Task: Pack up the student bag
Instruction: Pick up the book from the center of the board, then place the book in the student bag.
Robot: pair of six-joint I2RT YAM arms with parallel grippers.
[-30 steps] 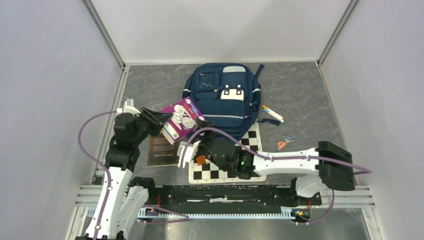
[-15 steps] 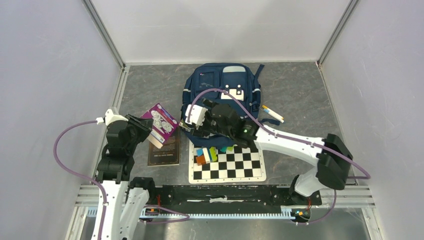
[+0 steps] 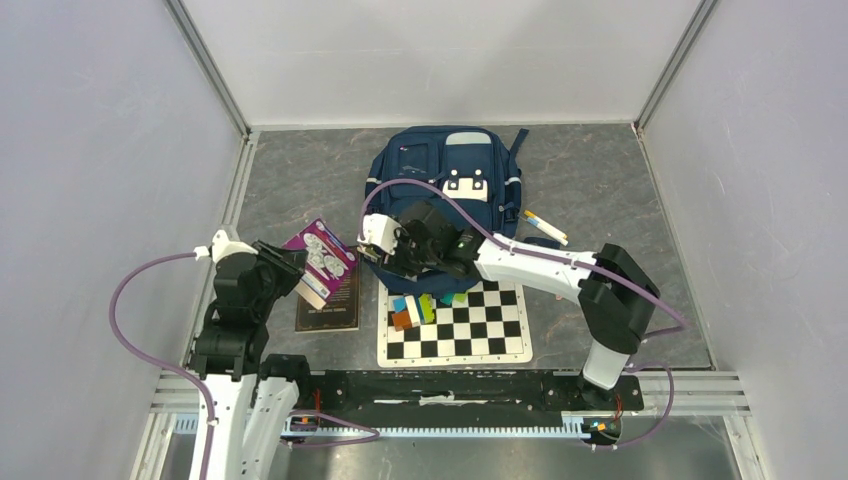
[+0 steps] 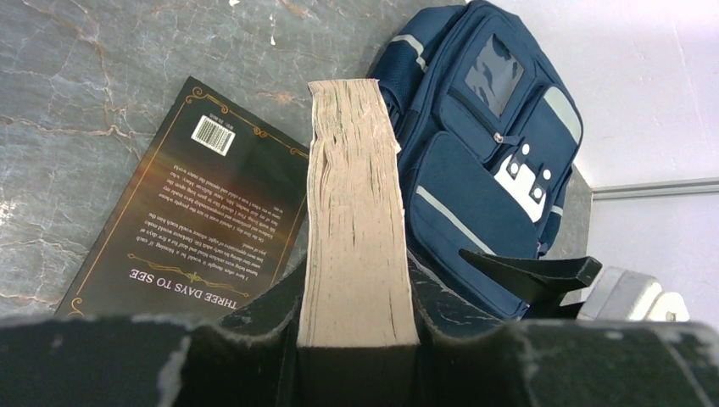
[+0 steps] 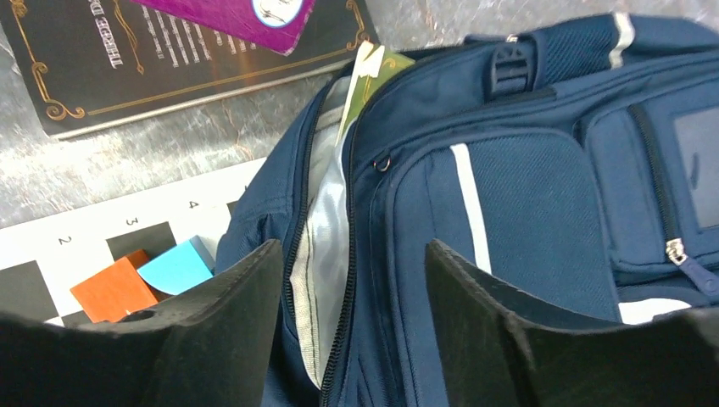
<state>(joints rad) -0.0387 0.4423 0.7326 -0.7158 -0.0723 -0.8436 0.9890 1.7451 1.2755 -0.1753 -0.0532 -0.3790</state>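
Note:
The student bag [image 3: 445,190], a navy backpack, lies flat at the back middle of the table. It also shows in the left wrist view [image 4: 483,170] and the right wrist view [image 5: 526,195]. Its main zip is open at the near edge, with grey lining showing and a green-white item [image 5: 369,76] sticking out. My right gripper [image 3: 400,245] is open and empty, its jaws [image 5: 352,280] straddling the open zip. My left gripper [image 3: 290,265] is shut on a purple book [image 3: 320,262], held above the table left of the bag, page edge [image 4: 356,212] facing the camera.
A dark book [image 3: 330,300] titled "Three Days to See" lies on the table under the purple one. A checkerboard mat [image 3: 470,325] with several coloured blocks [image 3: 415,308] lies in front of the bag. Marker pens [image 3: 545,228] and small scraps [image 3: 570,285] lie to the right.
My right gripper has moved down toward the bag's open near edge. My left gripper has drawn the purple book back to the left, away from the bag.

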